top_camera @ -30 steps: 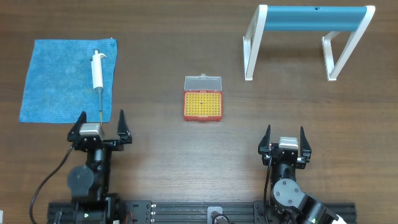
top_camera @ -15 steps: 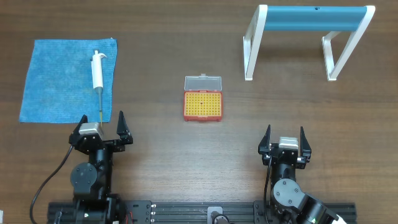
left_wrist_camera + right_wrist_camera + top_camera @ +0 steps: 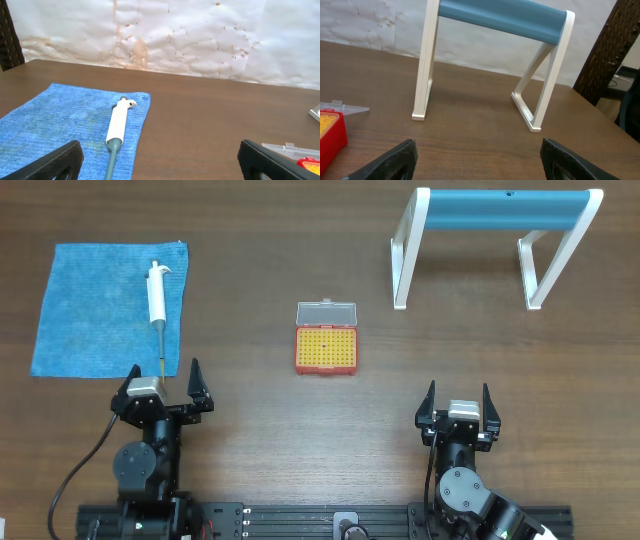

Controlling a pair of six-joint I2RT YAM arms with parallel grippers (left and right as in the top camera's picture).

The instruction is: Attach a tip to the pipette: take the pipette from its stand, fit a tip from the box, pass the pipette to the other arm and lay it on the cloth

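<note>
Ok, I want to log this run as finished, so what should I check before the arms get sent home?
1. Pipette lies on the cloth: ok.
2. Yellow tip fitted at its end: ok.
3. Left pincer open, apart from the pipette: ok.
4. Right pincer open, holding nothing: ok.
5. Tip box flat on the table, lid open: ok.
6. Tip end wholly on the cloth, not past its edge: cannot tell.
</note>
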